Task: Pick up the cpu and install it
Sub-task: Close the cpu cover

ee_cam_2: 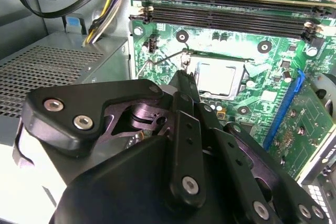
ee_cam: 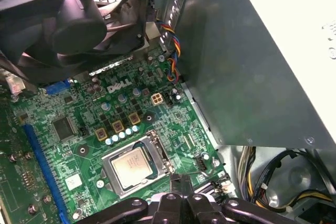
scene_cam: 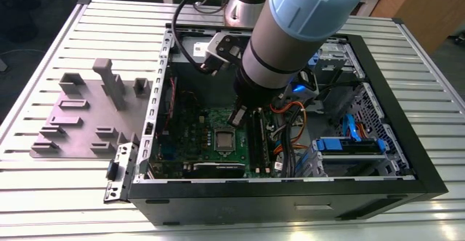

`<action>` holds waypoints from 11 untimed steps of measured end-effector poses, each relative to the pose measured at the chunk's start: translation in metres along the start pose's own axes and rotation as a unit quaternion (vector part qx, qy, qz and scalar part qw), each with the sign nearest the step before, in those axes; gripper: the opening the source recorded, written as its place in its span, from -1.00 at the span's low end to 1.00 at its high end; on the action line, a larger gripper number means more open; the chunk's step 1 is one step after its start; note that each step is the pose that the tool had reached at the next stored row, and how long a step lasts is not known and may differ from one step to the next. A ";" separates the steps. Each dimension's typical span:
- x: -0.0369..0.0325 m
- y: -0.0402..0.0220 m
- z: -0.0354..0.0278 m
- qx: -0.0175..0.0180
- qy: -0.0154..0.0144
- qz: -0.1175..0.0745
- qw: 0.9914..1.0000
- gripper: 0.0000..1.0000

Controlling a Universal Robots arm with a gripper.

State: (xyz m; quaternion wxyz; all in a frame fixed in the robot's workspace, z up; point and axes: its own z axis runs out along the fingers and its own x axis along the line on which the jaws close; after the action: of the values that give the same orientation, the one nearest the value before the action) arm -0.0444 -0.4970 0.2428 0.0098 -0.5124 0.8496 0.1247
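Inside the open computer case (scene_cam: 428,184), the green motherboard (scene_cam: 207,118) lies flat, and the cpu (ee_cam: 129,168) sits square in its socket (ee_cam: 157,153) near the board's middle, its silvery top facing up. The gripper (ee_cam_2: 185,80) hangs just beside the socket's edge, not over the chip, and holds nothing. In both wrist views its fingers (ee_cam: 181,184) appear drawn together into one narrow tip pointing down at the board beside the socket frame.
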 end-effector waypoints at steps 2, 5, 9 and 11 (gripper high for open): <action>0.0011 -0.0003 -0.0001 0.001 0.001 0.000 1.000 -0.79; 0.0025 0.0001 -0.0001 0.002 0.003 0.000 1.000 -0.79; 0.0082 0.0013 -0.0001 0.002 0.003 0.000 1.000 -0.79; 0.0118 0.0004 -0.0007 0.002 0.003 0.000 1.000 -0.79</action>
State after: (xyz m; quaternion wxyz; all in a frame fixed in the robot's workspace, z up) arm -0.0503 -0.5072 0.2419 0.0079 -0.5129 0.8497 0.1217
